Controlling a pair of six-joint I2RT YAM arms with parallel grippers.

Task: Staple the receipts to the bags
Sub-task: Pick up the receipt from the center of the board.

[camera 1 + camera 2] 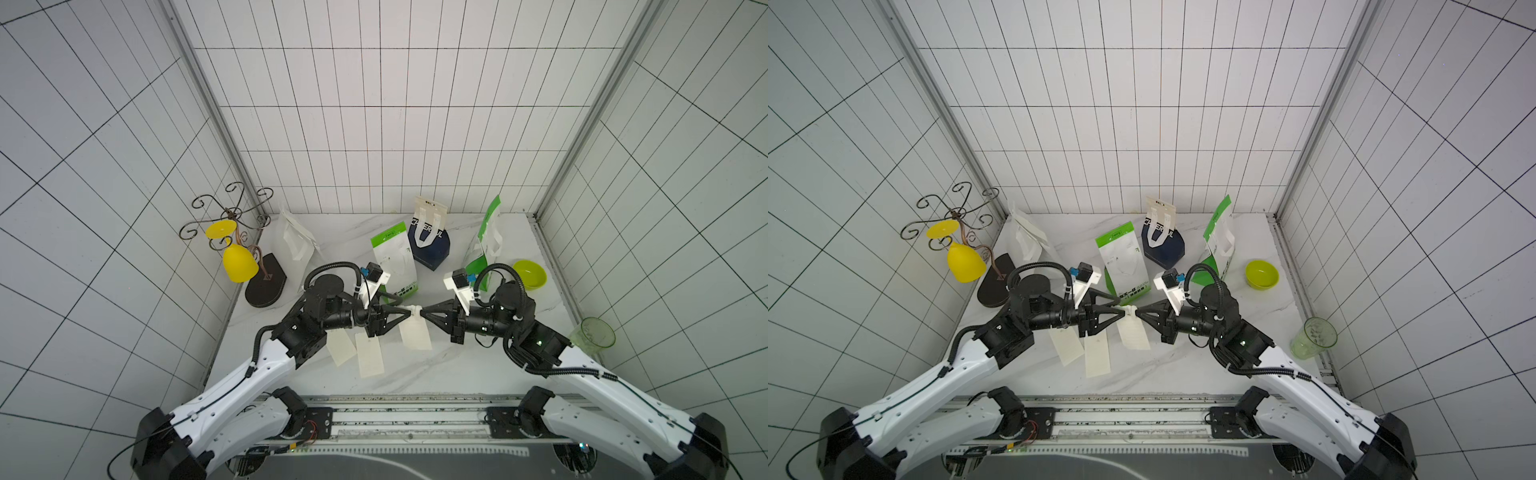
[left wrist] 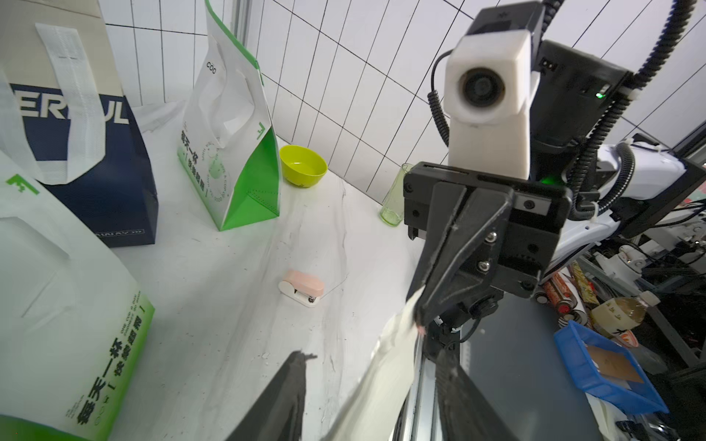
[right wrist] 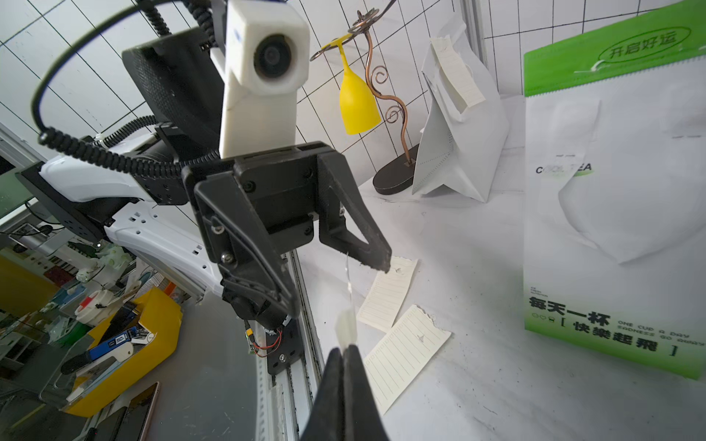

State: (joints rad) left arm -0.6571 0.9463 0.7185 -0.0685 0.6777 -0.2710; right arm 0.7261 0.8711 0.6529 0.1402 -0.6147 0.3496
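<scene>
A cream receipt (image 1: 415, 332) (image 1: 1133, 332) hangs above mid-table between both grippers. My right gripper (image 1: 423, 311) (image 3: 345, 349) is shut on its top end. My left gripper (image 1: 404, 311) (image 2: 372, 357) faces it, jaws apart around the same end. Two more receipts (image 1: 341, 348) (image 1: 370, 353) lie flat under the left arm. At the back stand a plain white bag (image 1: 297, 241) with a receipt (image 3: 456, 72) at its top, a white-and-green bag (image 1: 395, 257), a navy bag (image 1: 430, 241) and another white-and-green bag (image 1: 486, 241). A pink-and-white stapler (image 2: 301, 292) lies on the table.
A lime bowl (image 1: 528, 274) and a clear green cup (image 1: 592, 334) sit at the right edge. A wire stand (image 1: 226, 216) with a hanging yellow glass (image 1: 239, 262) occupies the back left corner. Tiled walls enclose three sides.
</scene>
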